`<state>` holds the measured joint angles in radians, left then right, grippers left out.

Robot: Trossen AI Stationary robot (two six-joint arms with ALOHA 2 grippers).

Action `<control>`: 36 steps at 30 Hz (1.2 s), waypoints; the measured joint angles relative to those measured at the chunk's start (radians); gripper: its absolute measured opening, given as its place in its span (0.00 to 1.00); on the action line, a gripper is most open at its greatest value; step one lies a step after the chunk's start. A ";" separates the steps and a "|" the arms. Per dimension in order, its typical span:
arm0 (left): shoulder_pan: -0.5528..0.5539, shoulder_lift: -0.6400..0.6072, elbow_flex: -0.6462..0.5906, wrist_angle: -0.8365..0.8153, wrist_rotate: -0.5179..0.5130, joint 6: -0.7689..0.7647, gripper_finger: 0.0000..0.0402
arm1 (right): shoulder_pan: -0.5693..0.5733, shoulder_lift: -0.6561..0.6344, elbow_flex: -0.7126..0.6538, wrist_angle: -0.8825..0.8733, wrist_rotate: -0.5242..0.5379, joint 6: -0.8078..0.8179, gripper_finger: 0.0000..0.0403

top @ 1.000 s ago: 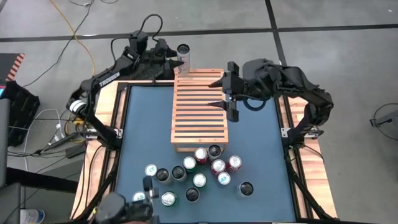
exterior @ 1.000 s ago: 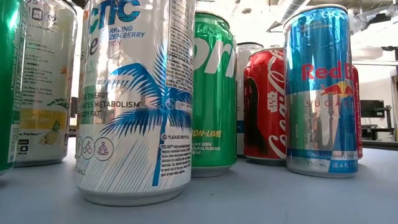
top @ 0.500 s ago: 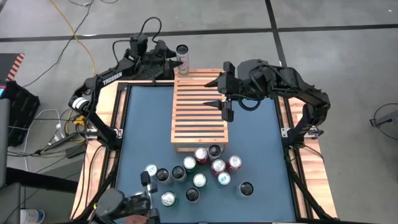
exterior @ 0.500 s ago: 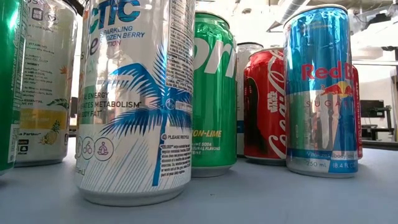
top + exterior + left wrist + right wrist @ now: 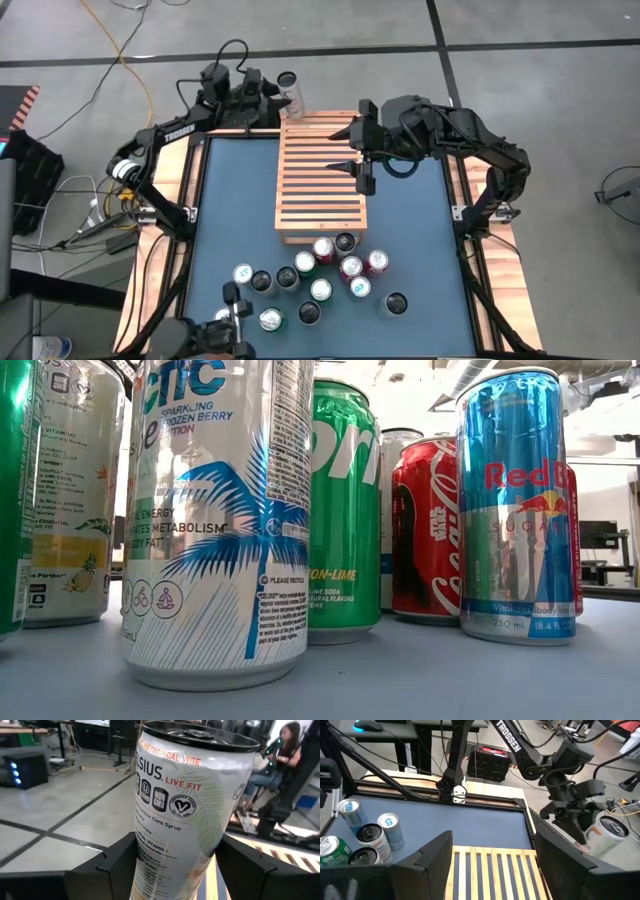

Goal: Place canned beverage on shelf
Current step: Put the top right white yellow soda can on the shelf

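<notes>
1. The left gripper [image 5: 278,97] is clamped on a white Celsius can [image 5: 291,88] at about 12 o'clock on the table, just off the far edge of the shelf [image 5: 320,180]. The left wrist view shows the can [image 5: 187,810] between both dark fingers [image 5: 120,865].
2. The can's long axis stands near upright, tilted slightly, with its top facing up. It is not yet on the slats.
3. From the held can, the shelf lies toward 6 o'clock, its near corner right beside the can. I judge the coming move to be a short carry inward over the slats, then a lowering.
4. The right gripper [image 5: 356,150] hovers over the shelf's 3 o'clock edge with its jaws apart and nothing in them. The left arm alone has the can.
5. The shelf holds no cans; its slatted top is bare.
6. A cluster of loose cans [image 5: 320,272] stands on the blue mat at 6 o'clock, just beyond the shelf's near edge.
</notes>
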<state>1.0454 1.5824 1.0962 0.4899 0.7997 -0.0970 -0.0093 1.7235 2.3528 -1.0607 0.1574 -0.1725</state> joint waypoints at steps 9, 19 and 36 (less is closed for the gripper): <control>-0.001 -0.005 0.000 -0.114 -0.025 0.095 0.56 | -0.014 0.000 0.000 0.000 0.000 -0.001 0.67; -0.002 -0.005 0.000 -0.127 -0.027 0.085 0.56 | -0.021 0.000 0.000 0.000 0.001 0.006 0.67; -0.002 -0.005 0.000 -0.126 0.010 -0.005 0.56 | -0.021 0.000 0.000 -0.002 0.001 0.008 0.67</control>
<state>1.0438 1.5776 1.0958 0.3637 0.8097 -0.1023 -0.0299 1.7233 2.3528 -1.0625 0.1581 -0.1646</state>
